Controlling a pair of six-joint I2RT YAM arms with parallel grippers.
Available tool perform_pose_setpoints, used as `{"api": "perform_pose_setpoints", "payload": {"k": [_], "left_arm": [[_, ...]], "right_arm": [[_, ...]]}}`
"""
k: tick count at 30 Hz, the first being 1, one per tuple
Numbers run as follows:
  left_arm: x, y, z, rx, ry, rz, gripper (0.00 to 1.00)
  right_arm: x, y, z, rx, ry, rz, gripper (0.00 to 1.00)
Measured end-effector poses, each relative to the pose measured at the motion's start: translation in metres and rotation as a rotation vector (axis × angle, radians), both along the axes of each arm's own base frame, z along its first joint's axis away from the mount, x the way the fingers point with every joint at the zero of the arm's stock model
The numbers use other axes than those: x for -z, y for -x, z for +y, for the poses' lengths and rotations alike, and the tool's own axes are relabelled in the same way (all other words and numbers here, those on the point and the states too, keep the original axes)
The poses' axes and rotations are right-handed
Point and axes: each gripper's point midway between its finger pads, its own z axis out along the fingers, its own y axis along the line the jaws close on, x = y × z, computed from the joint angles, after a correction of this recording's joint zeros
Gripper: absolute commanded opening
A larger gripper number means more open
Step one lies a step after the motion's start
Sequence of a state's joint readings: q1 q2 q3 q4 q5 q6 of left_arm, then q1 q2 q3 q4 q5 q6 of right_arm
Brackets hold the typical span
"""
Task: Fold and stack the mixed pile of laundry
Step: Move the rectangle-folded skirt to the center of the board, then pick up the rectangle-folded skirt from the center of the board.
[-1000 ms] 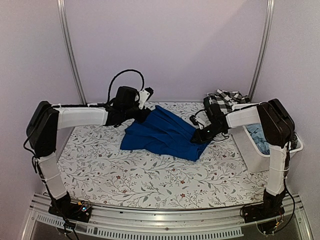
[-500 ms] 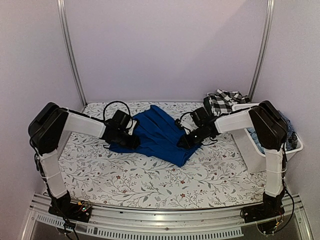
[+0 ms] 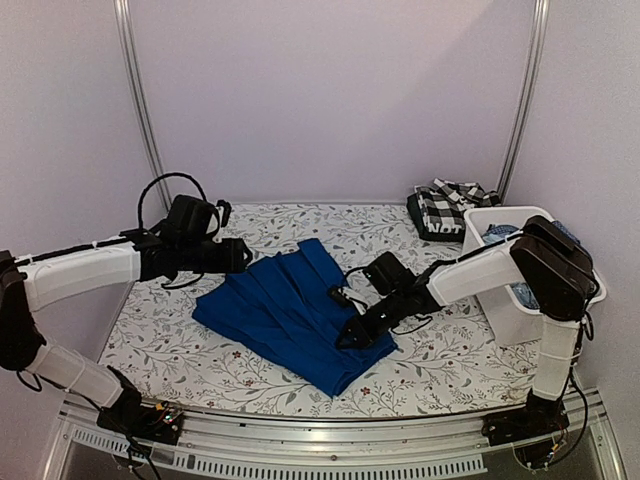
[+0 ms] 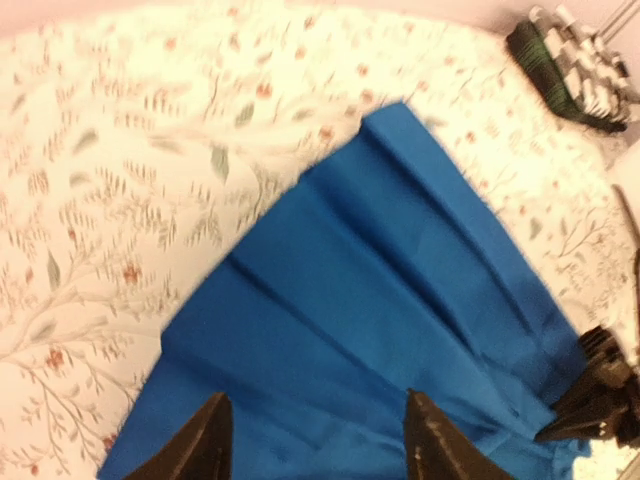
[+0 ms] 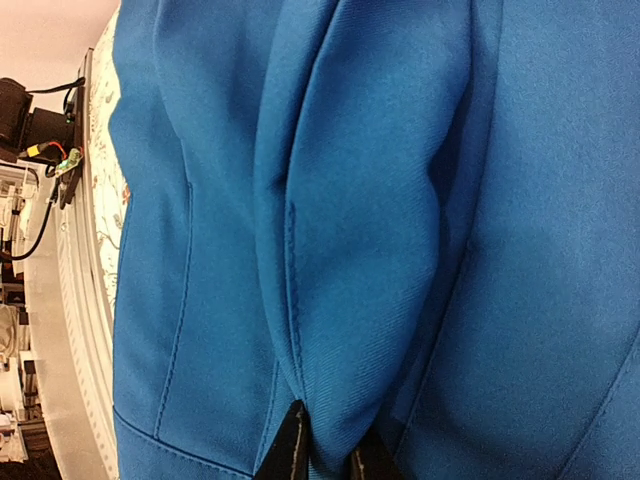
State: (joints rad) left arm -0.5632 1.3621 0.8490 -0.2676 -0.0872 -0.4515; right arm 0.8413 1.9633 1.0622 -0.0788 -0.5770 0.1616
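Pinching a fold of blue garment (image 3: 285, 315), frame's lower right, w/ R fingers (image 5: 291, 450); L fingers (image 4: 207, 447) open, above its upper-left edge.

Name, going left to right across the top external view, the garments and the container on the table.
royal blue garment → black-and-white plaid garment → white tub
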Motion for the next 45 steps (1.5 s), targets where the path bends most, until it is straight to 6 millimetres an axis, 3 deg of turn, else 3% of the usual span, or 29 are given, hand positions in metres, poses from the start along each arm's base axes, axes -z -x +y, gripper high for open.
{"api": "perform_pose_setpoints", "payload": {"k": [3, 6, 8, 11, 16, 24, 29, 31, 35, 40, 45], "left_arm": [[-0.057, -0.024, -0.018, -0.004, 0.077, -0.117, 0.68], [-0.075, -0.042, -0.043, 0.008, 0.11, -0.142, 0.68], [-0.062, -0.05, -0.061, 0.014, 0.103, -0.112, 0.69], [-0.016, -0.048, -0.086, 0.019, 0.063, -0.005, 0.7], [0.047, -0.041, -0.103, -0.043, -0.014, 0.156, 0.72], [0.074, -0.053, -0.102, -0.2, -0.095, 0.254, 0.76], [0.096, -0.048, -0.091, -0.25, -0.154, 0.309, 0.61], [0.1, -0.044, -0.086, -0.266, -0.172, 0.325, 0.33], [0.102, -0.042, -0.081, -0.284, -0.183, 0.333, 0.02], [0.09, -0.037, -0.072, -0.308, -0.179, 0.319, 0.0], [0.042, -0.039, -0.068, -0.323, -0.114, 0.24, 0.0]], "right_arm": [[-0.003, 0.004, -0.005, 0.039, 0.0, 0.047, 0.17], [-0.005, 0.003, -0.005, 0.062, -0.002, 0.065, 0.18], [-0.006, 0.003, -0.005, 0.073, -0.002, 0.075, 0.17], [-0.006, 0.003, -0.005, 0.082, 0.0, 0.084, 0.16], [-0.006, 0.003, -0.005, 0.092, 0.002, 0.092, 0.13], [-0.017, 0.015, 0.004, 0.043, -0.01, 0.049, 0.1], [-0.019, 0.021, 0.01, 0.012, 0.003, 0.018, 0.1], [-0.017, 0.021, 0.009, 0.015, 0.013, 0.011, 0.1], [-0.016, 0.02, 0.008, 0.017, 0.022, 0.004, 0.1], [-0.02, 0.019, 0.008, 0.017, 0.021, -0.013, 0.1], [-0.035, 0.018, 0.01, 0.015, -0.006, -0.036, 0.1]]}}
